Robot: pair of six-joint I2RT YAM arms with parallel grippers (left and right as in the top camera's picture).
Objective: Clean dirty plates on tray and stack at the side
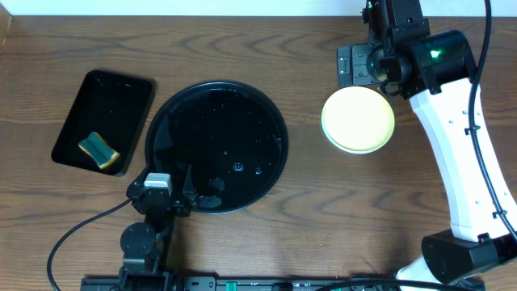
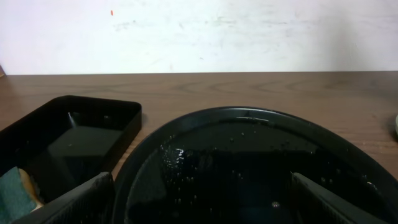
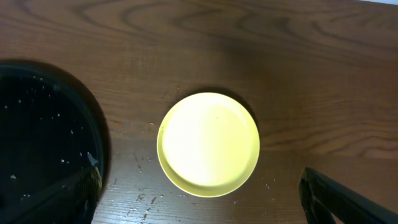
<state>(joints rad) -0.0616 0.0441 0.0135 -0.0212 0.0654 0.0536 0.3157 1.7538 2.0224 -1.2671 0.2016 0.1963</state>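
The yellow plate (image 3: 208, 143) lay flat on the table (image 3: 311, 62), right under the right gripper (image 3: 199, 173), whose fingers (image 3: 336, 199) stood wide apart, empty. It looked light, hard and maybe slippery; its rim seemed best to pinch. The left gripper (image 2: 200, 177), wide too, hung at the edge of the round tray (image 2: 249, 112), which held only drops (image 1: 239, 167). Left of it, the small tray (image 1: 121, 85) held a sponge (image 1: 98, 150).
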